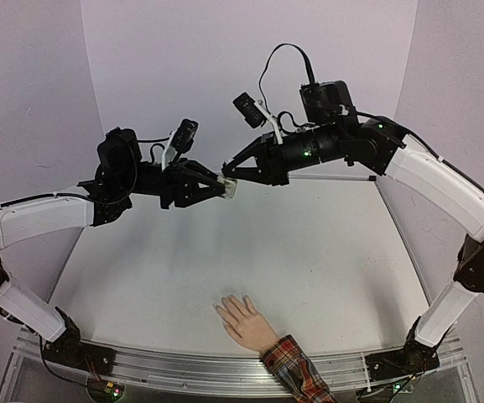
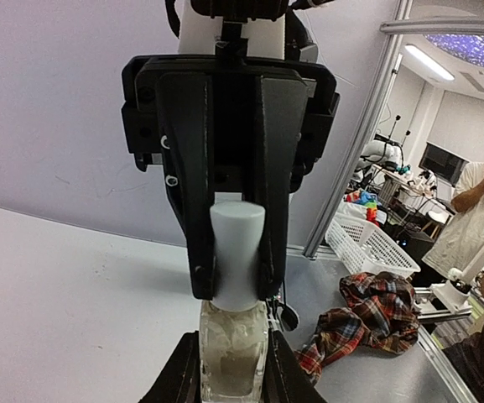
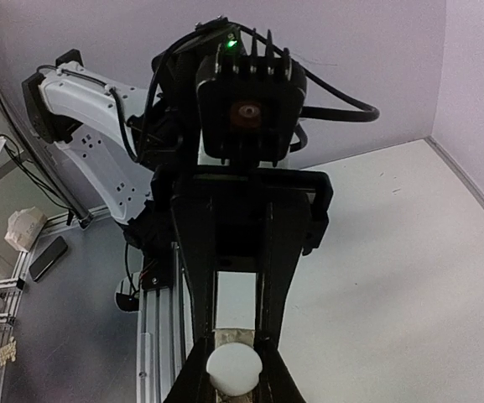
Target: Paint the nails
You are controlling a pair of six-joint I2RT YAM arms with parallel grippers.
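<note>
Over the far middle of the white table (image 1: 325, 252) both arms are raised and meet tip to tip. The left gripper (image 2: 233, 379) is clamped on the glass body of a small polish bottle (image 2: 234, 353), and the right gripper (image 3: 234, 376) is clamped on its white cap (image 2: 237, 248). Well apart from them, at the near edge just right of centre, lies the mannequin hand (image 1: 243, 323) with its red plaid cuff (image 1: 296, 371), fingers pointing far-left; the nails (image 1: 224, 305) at its fingertips are too small to make out.
</note>
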